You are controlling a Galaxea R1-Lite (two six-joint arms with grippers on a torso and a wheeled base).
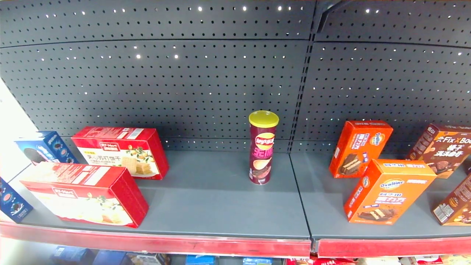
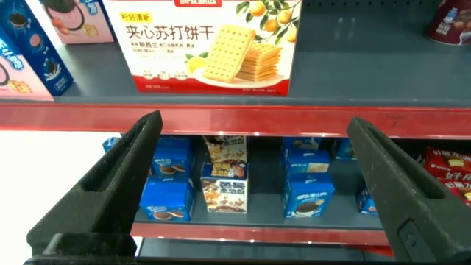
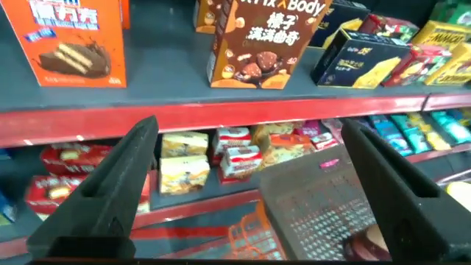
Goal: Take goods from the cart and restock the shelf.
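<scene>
A can (image 1: 263, 147) stands upright on the shelf (image 1: 213, 198), between red boxes (image 1: 121, 151) and orange boxes (image 1: 390, 191). The left gripper (image 2: 254, 195) and right gripper (image 3: 250, 195) both gape wide, empty.

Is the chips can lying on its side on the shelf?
No, the chips can stands upright on its base on the grey shelf.

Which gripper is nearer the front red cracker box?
Left. The left gripper sits just below and in front of the red box; the right gripper is farther along the shelf, below the orange box and brown box.
</scene>
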